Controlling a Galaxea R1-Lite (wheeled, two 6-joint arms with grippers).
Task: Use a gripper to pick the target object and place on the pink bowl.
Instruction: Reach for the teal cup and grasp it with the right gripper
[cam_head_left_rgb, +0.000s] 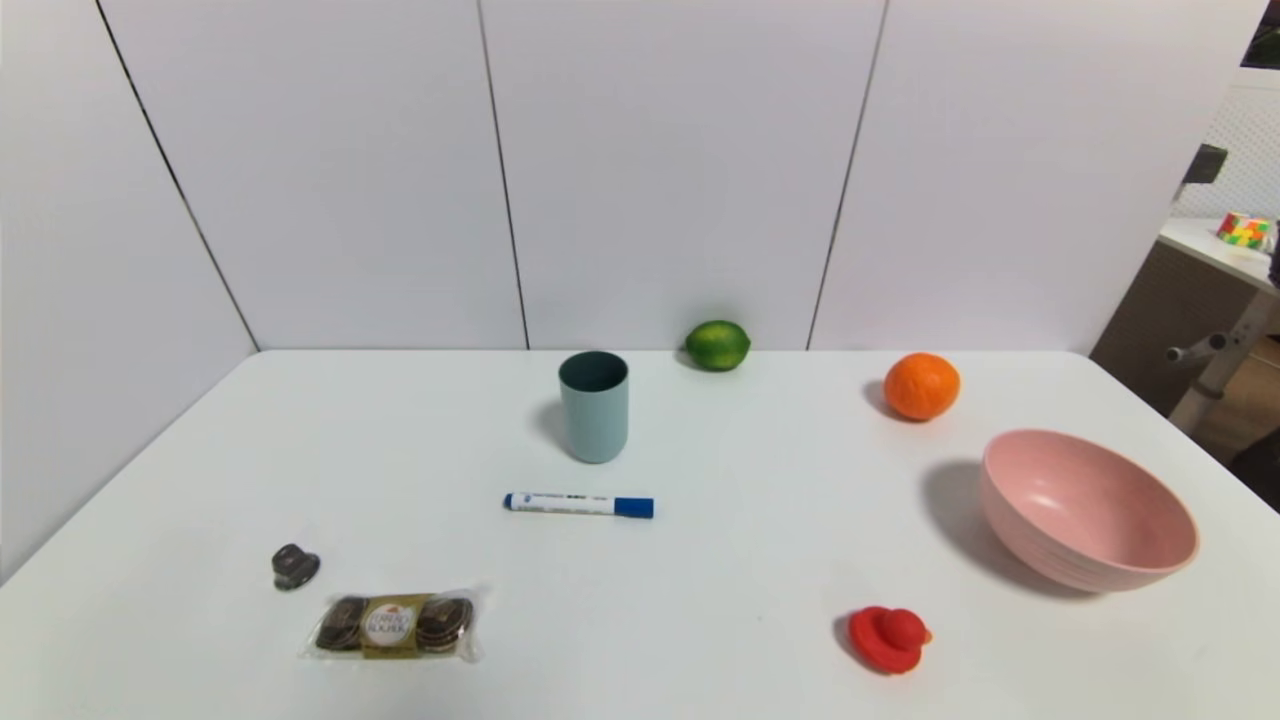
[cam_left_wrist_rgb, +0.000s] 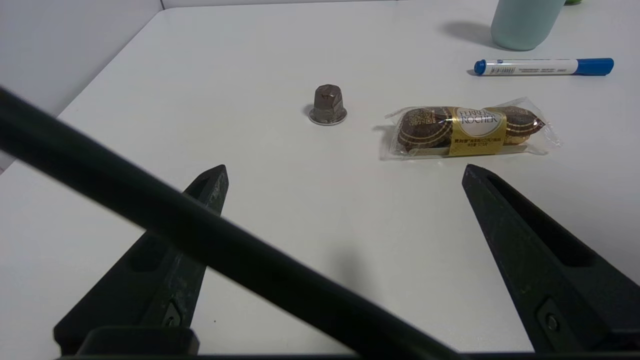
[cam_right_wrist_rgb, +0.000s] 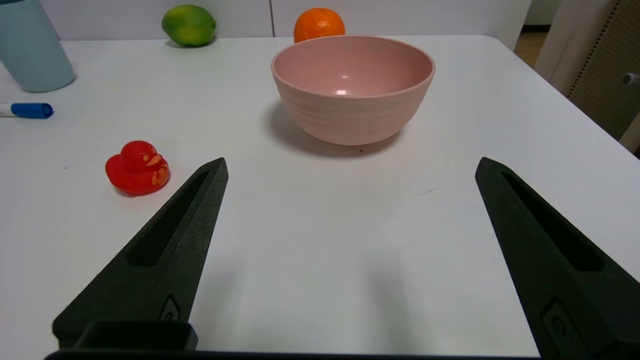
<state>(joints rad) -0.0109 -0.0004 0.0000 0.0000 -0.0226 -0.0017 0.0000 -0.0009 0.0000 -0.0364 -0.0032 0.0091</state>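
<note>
The target object, a grey-blue cup (cam_head_left_rgb: 594, 407) with a darker inside, stands upright at the middle back of the white table; its base shows in the left wrist view (cam_left_wrist_rgb: 525, 25) and its side in the right wrist view (cam_right_wrist_rgb: 31, 50). The pink bowl (cam_head_left_rgb: 1088, 510) sits empty at the right, also seen in the right wrist view (cam_right_wrist_rgb: 353, 87). Neither arm shows in the head view. My right gripper (cam_right_wrist_rgb: 351, 167) hovers open over bare table short of the bowl. My left gripper (cam_left_wrist_rgb: 344, 172) is open above the near left of the table, a black cable crossing its view.
A blue-capped white marker (cam_head_left_rgb: 579, 504) lies in front of the cup. A lime (cam_head_left_rgb: 717, 345) and an orange (cam_head_left_rgb: 921, 386) sit at the back. A red toy duck (cam_head_left_rgb: 888, 638), a chocolate packet (cam_head_left_rgb: 393, 626) and a small metallic capsule (cam_head_left_rgb: 295, 566) lie near the front.
</note>
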